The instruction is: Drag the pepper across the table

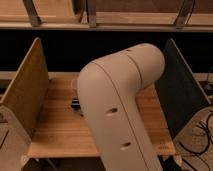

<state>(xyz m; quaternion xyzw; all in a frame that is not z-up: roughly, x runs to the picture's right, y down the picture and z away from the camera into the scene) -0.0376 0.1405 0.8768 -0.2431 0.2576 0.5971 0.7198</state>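
The table (pixel 55 127) of light wooden planks fills the middle of the camera view. My arm's big white casing (pixel 117 105) stands in front of it and covers its centre. The pepper is hidden behind the arm. My gripper is out of sight too, somewhere behind the casing over the table's middle. Only a small dark edge of an object (pixel 76 104) shows on the table at the arm's left side.
A tall wooden side panel (pixel 25 92) stands along the table's left edge and a dark panel (pixel 180 90) along its right edge. A shelf with metal rails (pixel 100 22) runs behind. Cables (pixel 202 132) lie on the floor at the right.
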